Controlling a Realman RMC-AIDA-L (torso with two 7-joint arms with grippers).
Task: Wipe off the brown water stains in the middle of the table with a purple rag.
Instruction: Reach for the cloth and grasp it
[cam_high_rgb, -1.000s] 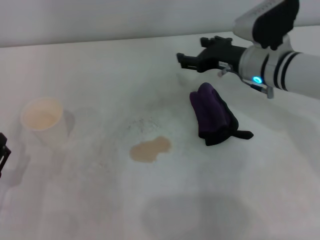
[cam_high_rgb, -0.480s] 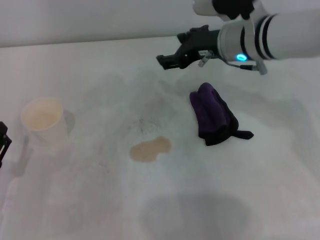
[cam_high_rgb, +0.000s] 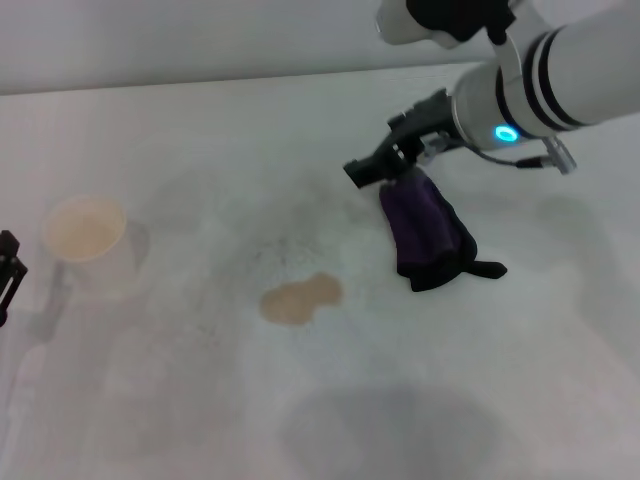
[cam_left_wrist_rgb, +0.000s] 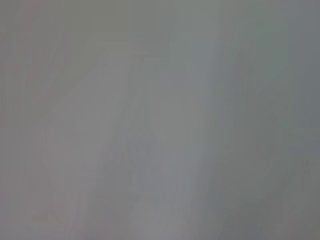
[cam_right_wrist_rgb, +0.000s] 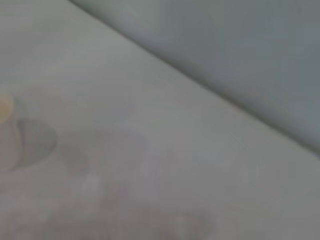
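Note:
The purple rag (cam_high_rgb: 430, 230) lies bunched on the white table (cam_high_rgb: 200, 400), right of centre, with its black corner pointing right. The brown water stains (cam_high_rgb: 300, 298) form a small tan two-lobed blotch to the rag's left and nearer to me. My right gripper (cam_high_rgb: 372, 158) hangs just above the rag's far left end, tilted down toward the table, open and empty. It does not touch the rag. My left gripper (cam_high_rgb: 8, 272) shows only as a dark sliver at the far left edge. The left wrist view shows only grey blur.
A white paper cup (cam_high_rgb: 85, 235) holding tan liquid stands at the left of the table, and its edge shows in the right wrist view (cam_right_wrist_rgb: 3, 110). A faint grey speckled smudge (cam_high_rgb: 290, 248) lies just beyond the stain. The table's far edge (cam_high_rgb: 250, 80) meets a grey wall.
My right gripper swung left across the table's far side, then came back and ended a little higher, above the rag's far end, tilting downward. The rag, stain and cup have not moved.

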